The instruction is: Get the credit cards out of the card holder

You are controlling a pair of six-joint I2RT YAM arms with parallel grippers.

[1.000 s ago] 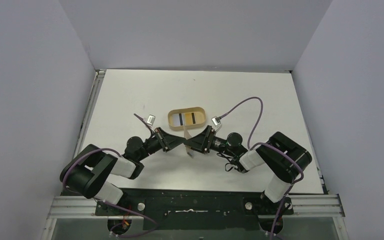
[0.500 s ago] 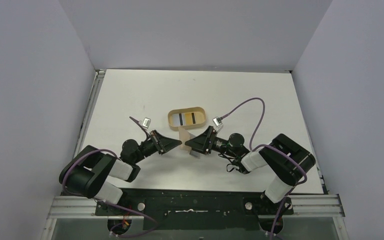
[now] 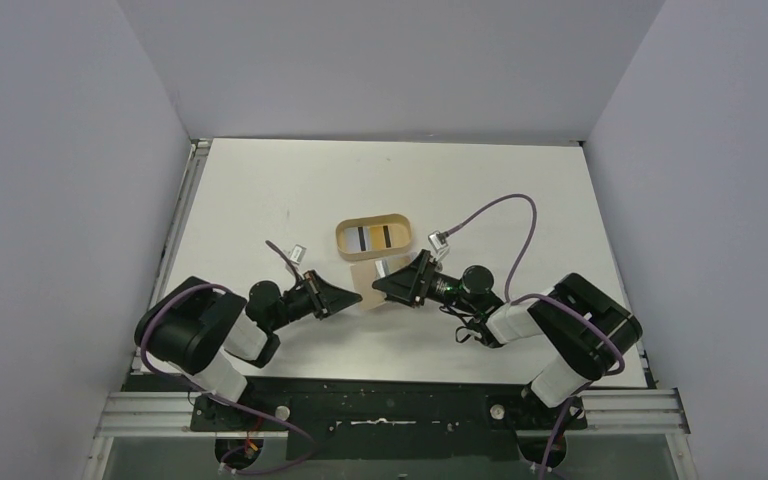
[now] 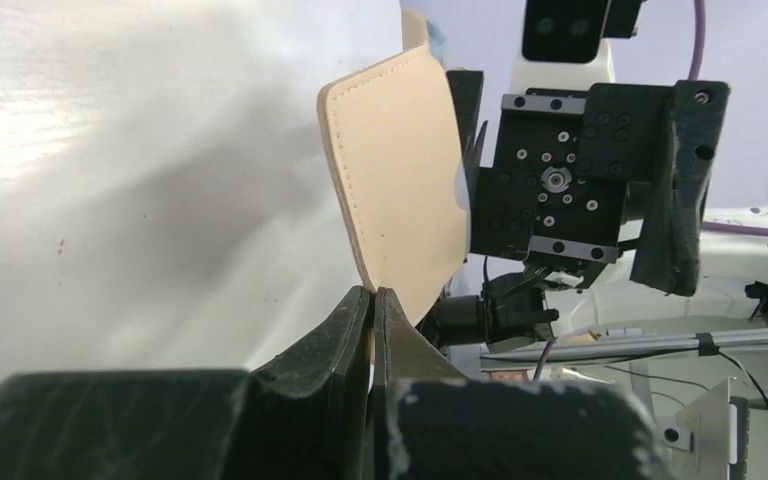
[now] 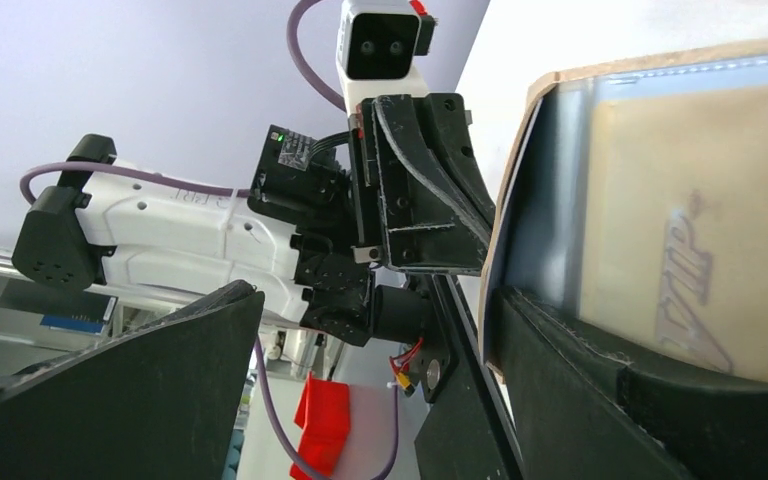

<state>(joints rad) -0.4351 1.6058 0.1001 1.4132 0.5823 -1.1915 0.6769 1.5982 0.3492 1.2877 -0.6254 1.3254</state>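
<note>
The tan card holder (image 3: 364, 284) hangs open between my two grippers, just in front of the tray. My left gripper (image 3: 348, 298) is shut on its lower edge; in the left wrist view the tan flap (image 4: 395, 190) rises from the pinched fingertips (image 4: 372, 293). My right gripper (image 3: 384, 284) is open, and in the right wrist view one finger (image 5: 600, 390) lies against the holder's inner face. That view shows a card with "VIP" lettering (image 5: 685, 235) in the holder's pocket, with a pale blue edge (image 5: 660, 76) above it. A whitish card corner (image 3: 385, 268) shows beside the right gripper.
An oval tan tray (image 3: 371, 220) stands just behind the grippers, holding a card with a dark stripe and one with a yellow stripe. Grey walls close in the table on three sides. A metal rail runs along the left edge.
The card holder has come down from standing upright to a lower, flatter pose between the grippers. The left arm has drawn back a little and the right gripper has stayed in place.
</note>
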